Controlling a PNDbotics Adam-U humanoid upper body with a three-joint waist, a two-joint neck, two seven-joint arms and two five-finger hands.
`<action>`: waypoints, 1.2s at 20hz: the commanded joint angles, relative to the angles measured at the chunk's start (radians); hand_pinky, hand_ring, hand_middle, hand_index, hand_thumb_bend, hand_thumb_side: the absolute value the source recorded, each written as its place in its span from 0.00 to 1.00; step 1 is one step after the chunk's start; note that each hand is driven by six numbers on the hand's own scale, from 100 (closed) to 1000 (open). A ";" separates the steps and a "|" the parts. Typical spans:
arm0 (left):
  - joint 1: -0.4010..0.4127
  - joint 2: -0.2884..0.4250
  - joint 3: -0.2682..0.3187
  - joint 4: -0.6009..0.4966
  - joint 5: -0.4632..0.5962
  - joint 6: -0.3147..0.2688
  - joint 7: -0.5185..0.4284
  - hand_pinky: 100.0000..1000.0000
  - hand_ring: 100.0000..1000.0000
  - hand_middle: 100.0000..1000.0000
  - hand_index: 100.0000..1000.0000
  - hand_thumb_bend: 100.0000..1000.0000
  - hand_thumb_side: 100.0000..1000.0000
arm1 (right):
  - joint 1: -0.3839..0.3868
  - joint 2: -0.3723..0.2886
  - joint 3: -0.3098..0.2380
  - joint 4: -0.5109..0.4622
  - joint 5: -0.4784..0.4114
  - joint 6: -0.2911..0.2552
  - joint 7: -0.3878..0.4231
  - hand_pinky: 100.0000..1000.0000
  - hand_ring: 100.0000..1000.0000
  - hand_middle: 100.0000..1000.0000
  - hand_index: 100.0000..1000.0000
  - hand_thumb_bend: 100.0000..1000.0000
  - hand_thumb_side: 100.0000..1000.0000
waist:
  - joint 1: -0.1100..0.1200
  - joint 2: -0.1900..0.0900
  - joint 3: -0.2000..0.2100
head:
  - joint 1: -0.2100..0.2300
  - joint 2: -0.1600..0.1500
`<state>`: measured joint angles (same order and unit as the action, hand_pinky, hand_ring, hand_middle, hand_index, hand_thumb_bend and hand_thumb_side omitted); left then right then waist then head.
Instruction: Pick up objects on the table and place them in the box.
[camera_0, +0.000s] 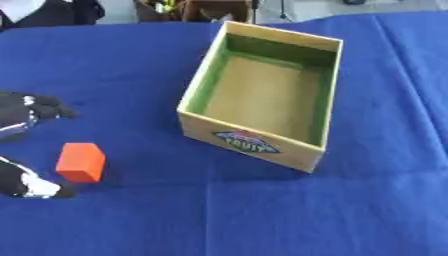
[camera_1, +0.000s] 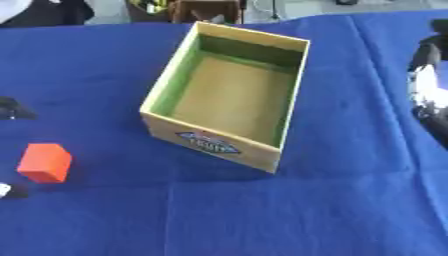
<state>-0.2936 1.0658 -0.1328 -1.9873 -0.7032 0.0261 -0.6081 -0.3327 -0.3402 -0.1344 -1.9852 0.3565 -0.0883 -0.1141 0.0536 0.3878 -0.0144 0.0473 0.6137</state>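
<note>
Fingers of the left hand reach in from the left edge, spread apart and grasping nothing, one part above and one part below the orange block. The block stands on the blue tablecloth in the gap between them, touching neither, so this hand is plainly the nearer one. Rightward, well apart from the block, sits the open cardboard box, empty, its shape about square. The right hand shows only at the far right edge; whether it is curled or released cannot be told.
</note>
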 joint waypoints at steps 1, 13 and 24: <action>-0.020 0.046 -0.004 -0.013 0.008 0.006 -0.037 0.63 0.80 0.78 0.89 0.74 0.72 | -0.005 -0.025 0.000 -0.015 0.006 -0.004 0.002 0.70 0.61 0.56 0.77 0.00 0.52 | 0.000 -0.015 -0.002 | 0.004 -0.007; -0.051 0.025 -0.009 0.019 0.011 0.030 -0.090 0.56 0.77 0.74 0.84 0.65 0.68 | -0.006 -0.021 -0.001 -0.015 0.009 -0.006 0.003 0.70 0.61 0.56 0.77 0.00 0.52 | -0.001 0.001 -0.009 | 0.010 -0.016; -0.083 -0.012 -0.020 0.114 0.000 0.034 -0.056 0.52 0.73 0.71 0.83 0.47 0.63 | -0.008 -0.014 -0.001 -0.015 0.011 -0.006 0.005 0.71 0.61 0.56 0.77 0.00 0.52 | -0.005 0.011 -0.016 | 0.013 -0.028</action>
<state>-0.3647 1.0343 -0.1575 -1.8778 -0.7039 0.0586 -0.6708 -0.3335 -0.3399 -0.1343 -1.9852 0.3607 -0.0924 -0.1099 0.0500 0.4166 -0.0304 0.0582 0.5961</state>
